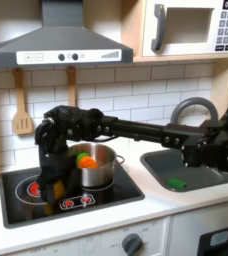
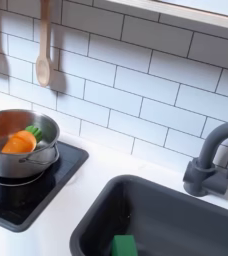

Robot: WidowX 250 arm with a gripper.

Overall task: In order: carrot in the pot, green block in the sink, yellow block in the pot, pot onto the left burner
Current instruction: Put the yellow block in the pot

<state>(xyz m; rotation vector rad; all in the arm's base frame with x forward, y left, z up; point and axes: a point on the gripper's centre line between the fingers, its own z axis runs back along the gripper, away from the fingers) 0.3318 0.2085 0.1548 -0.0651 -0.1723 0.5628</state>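
One carrot (image 2: 24, 140) lies inside the pot (image 2: 48, 160), its green top toward 2 o'clock in the second exterior view; in the first exterior view it shows as orange within the steel pot (image 1: 98, 170) on the stove (image 1: 121, 190), over the burner at 3 o'clock. The left burner (image 1: 26, 188) sits bare at 9 o'clock of the pot. The green block (image 2: 124, 246) rests on the floor of the sink (image 2: 106, 215), at 6 o'clock of the faucet (image 2: 208, 160). The gripper (image 1: 54, 196) hangs low over the stove front, at 8 o'clock of the pot, with something yellow, apparently the yellow block (image 1: 53, 206), at its tip; I cannot tell whether the claw is apart or together.
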